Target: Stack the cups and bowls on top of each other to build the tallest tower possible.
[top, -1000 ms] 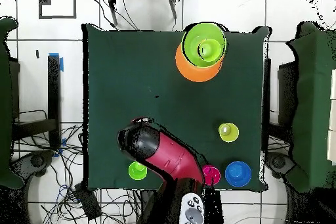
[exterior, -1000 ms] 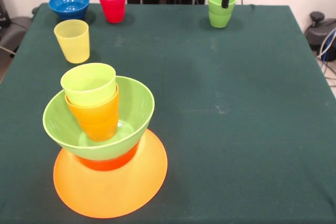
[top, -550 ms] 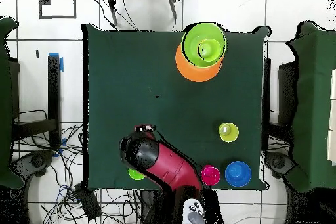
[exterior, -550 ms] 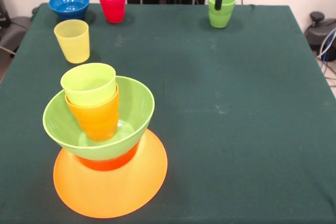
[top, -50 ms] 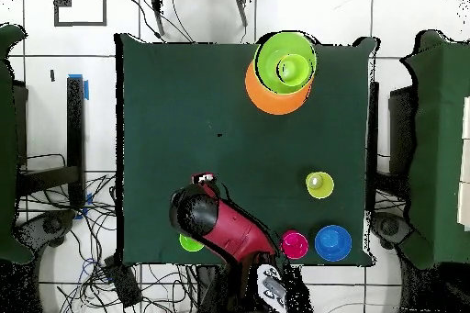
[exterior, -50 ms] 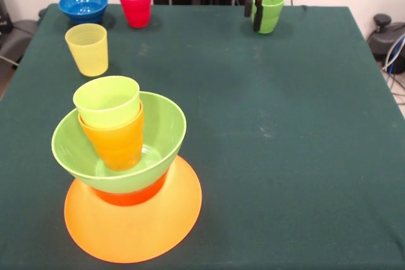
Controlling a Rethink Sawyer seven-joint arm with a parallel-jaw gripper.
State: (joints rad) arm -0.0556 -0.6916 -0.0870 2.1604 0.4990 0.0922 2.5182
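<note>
Front view, tower: the tower stood at the near left of the tabletop. The big orange bowl lay widest at the bottom, a sensible base. A small orange-red bowl sat on it, then the lime green bowl, with an orange cup and a lime cup nested on top.
Front view, spares: a yellow cup, a red cup and a blue bowl waited apart at the far left, not yet stacked.
Front view, gripper: the gripper was down at the darker green cup at the far right, which looked like the next piece to fetch.
Front view, fingers: two dark fingers hung at the cup's left side, overlapping its wall. Whether they were apart or clamped on the rim, I could not tell.
Overhead view, arm: the red arm covered most of that green cup; only a sliver showed near the tabletop's bottom edge.
Overhead view, tower: it sat at the opposite edge, well apart from the gripper, so a long carry looked likely.
</note>
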